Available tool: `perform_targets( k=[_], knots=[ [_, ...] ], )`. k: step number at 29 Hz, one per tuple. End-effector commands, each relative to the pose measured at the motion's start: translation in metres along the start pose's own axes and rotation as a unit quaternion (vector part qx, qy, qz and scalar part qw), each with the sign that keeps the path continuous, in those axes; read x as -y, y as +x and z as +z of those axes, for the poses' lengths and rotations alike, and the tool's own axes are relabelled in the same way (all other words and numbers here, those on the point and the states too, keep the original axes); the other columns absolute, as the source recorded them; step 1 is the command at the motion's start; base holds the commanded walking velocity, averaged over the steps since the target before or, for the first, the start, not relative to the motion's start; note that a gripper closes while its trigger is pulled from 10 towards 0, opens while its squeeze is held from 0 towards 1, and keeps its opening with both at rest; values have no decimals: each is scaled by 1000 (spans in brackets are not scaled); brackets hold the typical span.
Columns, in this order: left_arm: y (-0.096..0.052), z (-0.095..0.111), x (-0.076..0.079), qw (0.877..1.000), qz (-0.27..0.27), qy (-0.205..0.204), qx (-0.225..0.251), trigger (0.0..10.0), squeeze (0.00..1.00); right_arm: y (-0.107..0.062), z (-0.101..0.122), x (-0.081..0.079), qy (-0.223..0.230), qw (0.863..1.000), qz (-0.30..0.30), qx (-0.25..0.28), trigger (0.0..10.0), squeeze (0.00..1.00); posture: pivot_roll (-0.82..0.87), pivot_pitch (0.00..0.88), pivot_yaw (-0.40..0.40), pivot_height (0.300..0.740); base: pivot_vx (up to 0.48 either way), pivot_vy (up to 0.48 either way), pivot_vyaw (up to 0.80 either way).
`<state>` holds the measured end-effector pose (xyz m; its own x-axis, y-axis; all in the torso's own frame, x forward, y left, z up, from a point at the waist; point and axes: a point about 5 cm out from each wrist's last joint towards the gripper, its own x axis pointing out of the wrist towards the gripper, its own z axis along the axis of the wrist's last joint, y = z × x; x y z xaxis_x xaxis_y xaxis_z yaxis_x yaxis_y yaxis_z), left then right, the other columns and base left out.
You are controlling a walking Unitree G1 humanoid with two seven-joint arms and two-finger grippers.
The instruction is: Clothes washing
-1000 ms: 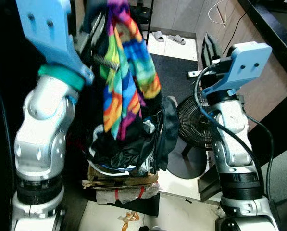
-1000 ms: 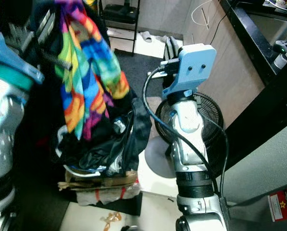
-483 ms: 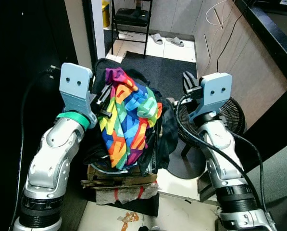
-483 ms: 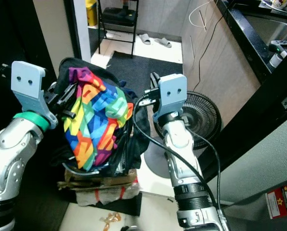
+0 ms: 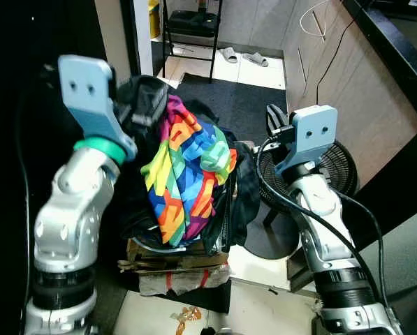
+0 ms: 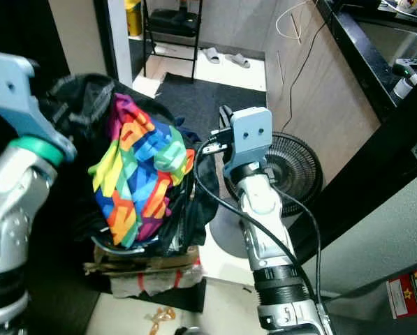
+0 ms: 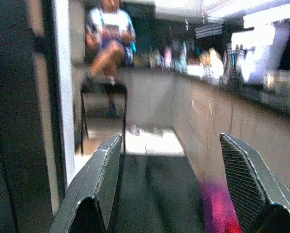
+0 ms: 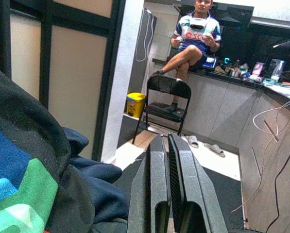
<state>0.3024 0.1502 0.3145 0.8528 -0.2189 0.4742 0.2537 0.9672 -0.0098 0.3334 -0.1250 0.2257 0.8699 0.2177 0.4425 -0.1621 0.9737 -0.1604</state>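
I see the rainbow-patterned garment (image 5: 187,178) draped over the heap of dark clothes (image 5: 232,199) in a laundry basket (image 5: 152,246), which stands on a stack of cardboard (image 5: 177,264) on the floor. My left gripper (image 7: 176,194) is raised beside the top of the heap with its jaws spread wide and nothing between them; a blurred patch of pink cloth (image 7: 217,208) lies just past one finger. My right gripper (image 8: 168,194) hovers at the heap's other side, jaws pressed together and empty, with dark cloth close beside it. A black floor fan (image 5: 337,174) stands just beside the basket, behind my right arm. Beyond lie a dark rug (image 5: 246,105), a folding chair (image 8: 163,99), a pair of slippers (image 5: 244,56) and a person sitting on the bench (image 8: 196,36).
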Motion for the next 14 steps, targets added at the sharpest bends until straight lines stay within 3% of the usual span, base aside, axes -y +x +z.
perform_targets(
  k=[1, 7, 9, 14],
  knots=[
    [-1, -3, 1, 1000, -6, -15, -5, 10000, 0, -3, -5, 1, 1, 1000, -4, -13, 10000, 0, 24, 58, -33, 740, 0, 0, 0],
    [-1, -13, 1, 1000, -8, -13, -25, 10000, 0, -3, -5, 1, 1, 1000, -5, -13, 10000, 0, 20, 61, -34, 740, 0, 0, 0],
    [-1, -43, 9, 995, -19, -2, -102, 10000, 0, -4, -5, 1, 0, 1000, -5, -15, 10000, 0, 10, 64, -31, 740, 0, 0, 0],
    [4, -54, 10, 991, -7, -9, -135, 10000, 0, -5, -6, 3, -2, 1000, -7, -17, 10000, 0, 14, 65, -33, 740, 0, 0, 0]
  ],
)
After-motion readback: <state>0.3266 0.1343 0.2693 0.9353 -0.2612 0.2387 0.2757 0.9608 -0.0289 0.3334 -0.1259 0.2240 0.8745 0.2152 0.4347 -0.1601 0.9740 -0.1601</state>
